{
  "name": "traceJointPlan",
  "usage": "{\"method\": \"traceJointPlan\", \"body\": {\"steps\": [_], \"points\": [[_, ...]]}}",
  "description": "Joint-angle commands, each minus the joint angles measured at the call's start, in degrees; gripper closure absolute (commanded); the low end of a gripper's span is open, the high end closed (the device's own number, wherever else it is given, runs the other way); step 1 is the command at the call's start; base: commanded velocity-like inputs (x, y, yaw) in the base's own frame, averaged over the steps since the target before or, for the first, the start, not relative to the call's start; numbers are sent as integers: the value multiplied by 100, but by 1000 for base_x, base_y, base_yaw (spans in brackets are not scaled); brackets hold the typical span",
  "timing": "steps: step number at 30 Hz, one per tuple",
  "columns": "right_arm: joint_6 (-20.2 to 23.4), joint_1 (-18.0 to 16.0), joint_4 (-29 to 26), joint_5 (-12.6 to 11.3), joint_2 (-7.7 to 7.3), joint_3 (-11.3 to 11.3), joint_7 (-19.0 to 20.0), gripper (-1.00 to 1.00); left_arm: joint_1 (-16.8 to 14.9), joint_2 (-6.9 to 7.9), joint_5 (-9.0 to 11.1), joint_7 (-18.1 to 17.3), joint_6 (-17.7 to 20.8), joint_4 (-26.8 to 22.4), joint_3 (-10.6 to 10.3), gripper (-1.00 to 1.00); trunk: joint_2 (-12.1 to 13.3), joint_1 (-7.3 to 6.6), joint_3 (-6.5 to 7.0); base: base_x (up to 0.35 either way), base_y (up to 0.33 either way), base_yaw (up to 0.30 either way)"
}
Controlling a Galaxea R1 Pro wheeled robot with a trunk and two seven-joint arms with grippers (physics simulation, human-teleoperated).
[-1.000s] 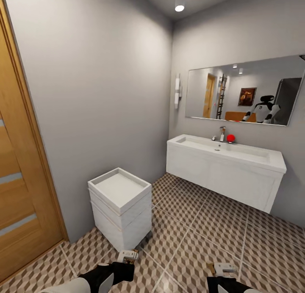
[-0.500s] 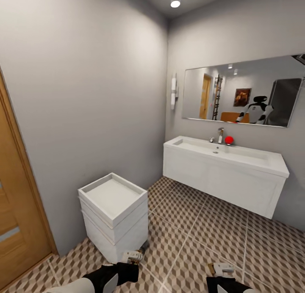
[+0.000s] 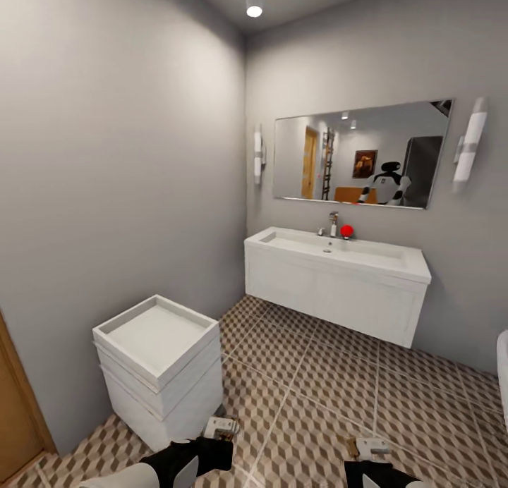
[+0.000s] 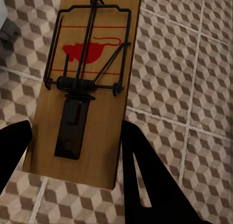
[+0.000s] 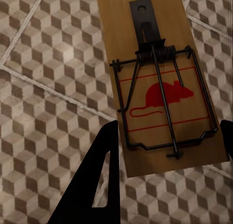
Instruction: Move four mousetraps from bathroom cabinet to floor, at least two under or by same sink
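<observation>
My left gripper [image 4: 75, 151] is shut on a mousetrap [image 4: 87, 83], a brown wooden board with a black spring bar and a red mouse print. It hangs flat above the bathroom floor [image 4: 184, 88]. A second mousetrap [image 5: 158, 78] sits between the fingers of my right gripper [image 5: 167, 146], which is shut on it. In the head view, both grippers sit low: left [image 3: 220, 429], right [image 3: 370, 446]. The bathroom sink [image 3: 335, 252], a white basin with a chrome tap on a white vanity, stands at the far wall. The cabinet is in view.
A small white drawer unit [image 3: 156, 364] stands close at the left against the grey wall. A mirror [image 3: 360, 153] hangs over the sink, and a red object [image 3: 346, 230] sits by the tap. Patterned floor [image 3: 317, 375] stretches between me and the vanity. A white edge [image 3: 502, 375] shows at the right.
The whole head view has swung to the right, so the wooden door has almost left the picture and the sink sits nearer the middle. Both grippers keep their mousetraps.
</observation>
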Motion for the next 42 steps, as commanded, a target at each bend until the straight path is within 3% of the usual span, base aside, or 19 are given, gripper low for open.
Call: {"method": "traceJointPlan", "body": {"steps": [1,16,26,36,42], "points": [[8,-8,11,51,0,-45,-17,100,-3,1,45,-14,26,-5,-40,100,-4,0,-6,0,0,-291],[14,-8,11,51,9,-45,-17,100,-3,11,72,4,21,4,-40,100,-4,0,-6,6,0,-292],[17,-8,11,56,33,-45,-17,100,-3,27,57,8,43,-15,-49,100,-4,0,-6,292,0,-107],[17,-8,11,52,40,-45,-13,100,-3,28,40,593,75,-37,-33,100,-4,0,-6,322,0,-4],[-1,-8,11,51,12,-45,-15,100,-3,35,78,675,48,-49,-25,100,-4,0,-6,323,0,0]]}}
